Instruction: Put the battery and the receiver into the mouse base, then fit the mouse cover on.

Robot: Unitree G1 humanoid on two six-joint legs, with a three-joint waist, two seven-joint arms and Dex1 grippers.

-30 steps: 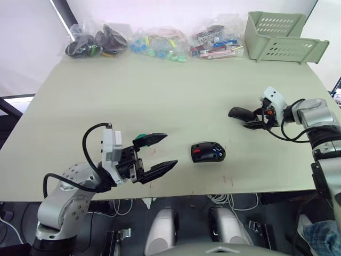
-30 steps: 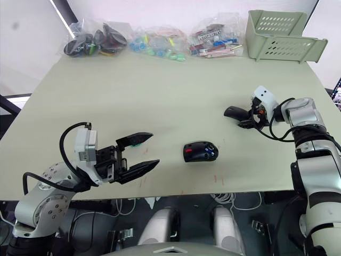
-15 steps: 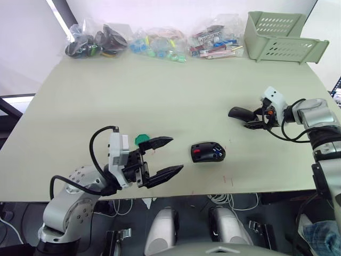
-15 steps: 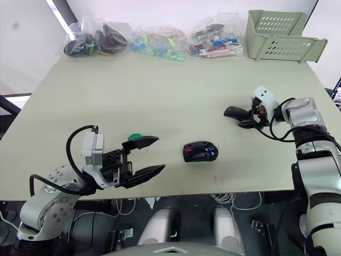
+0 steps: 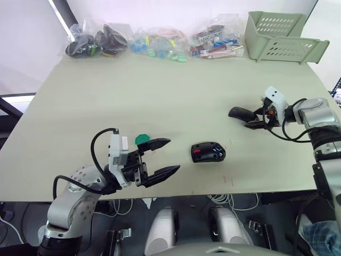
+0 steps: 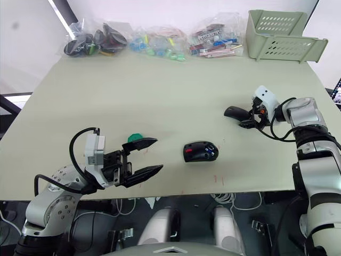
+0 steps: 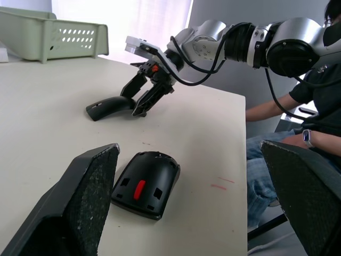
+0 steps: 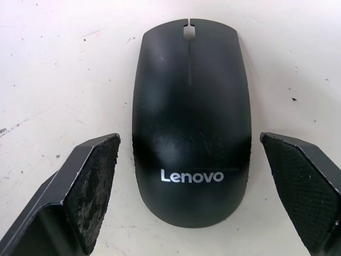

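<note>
A: Near the front edge of the pale desk [image 5: 160,96], in the head view, sits the black oval mouse base [image 5: 208,152] with its red patch; blue shows in its recess, so the battery looks to be seated already. The receiver I can't make out.

B: And the hands?

A: The left hand [image 5: 164,158] hovers just beside the base, fingers spread, holding nothing. A small green disc [image 5: 141,140] lies by its upper finger. The right hand [image 5: 254,123] is well off to the right, at the thin glossy black mouse cover [image 5: 241,113].

B: Left wrist view?

A: The base lies between the parted fingers, compartment up.

B: Right wrist?

A: The cover [image 8: 191,117], Lenovo logo up, rests flat on the desk between wide-apart fingers, not yet gripped. I'd judge lifting and fitting the cover is what's left.
</note>
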